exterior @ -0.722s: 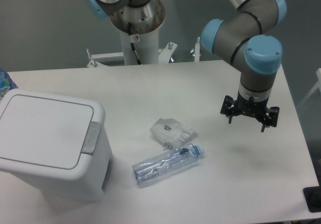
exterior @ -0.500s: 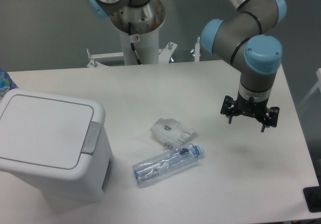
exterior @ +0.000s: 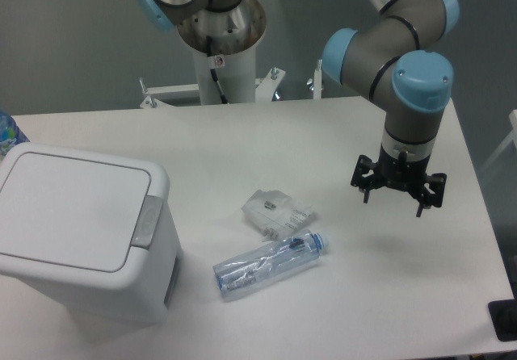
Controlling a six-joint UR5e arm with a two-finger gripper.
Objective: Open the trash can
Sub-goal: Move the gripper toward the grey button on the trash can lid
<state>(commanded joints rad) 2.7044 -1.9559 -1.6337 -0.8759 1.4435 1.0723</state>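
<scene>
1. White plastic, smooth and matte: trash can (exterior: 81,239), boxy with rounded corners, standing at the left front of the desk (exterior: 242,142).
2. Flat lid (exterior: 71,208) down and shut, set into the rim; grey rectangular push-button latch (exterior: 147,220) at its right edge.
3. Dark slot visible on the bin's right side wall, below the latch.
4. Pale, smooth desk surface, faintly glossy under the light.
5. Clear crumpled plastic bottle (exterior: 271,263) with a blue cap, lying on its side just right of the bin, cap end pointing right and slightly back.
6. Crinkled translucent plastic packet (exterior: 277,211) with small dark print, lying flat just behind the bottle, near but not clearly touching it.
7. Grey metal tube segments with light blue joint caps forming the arm (exterior: 396,53), coming in from the upper right; white cylindrical pedestal at the desk's back edge.
8. Black tool (exterior: 398,184) pointing straight down over the right side of the desk, well apart from the bin, above its own soft shadow.
9. Fingers spread wide, holding nothing, touching nothing.
10. Patch of blue-green patterned material at the far left edge, cut off by the frame, unidentifiable.
</scene>
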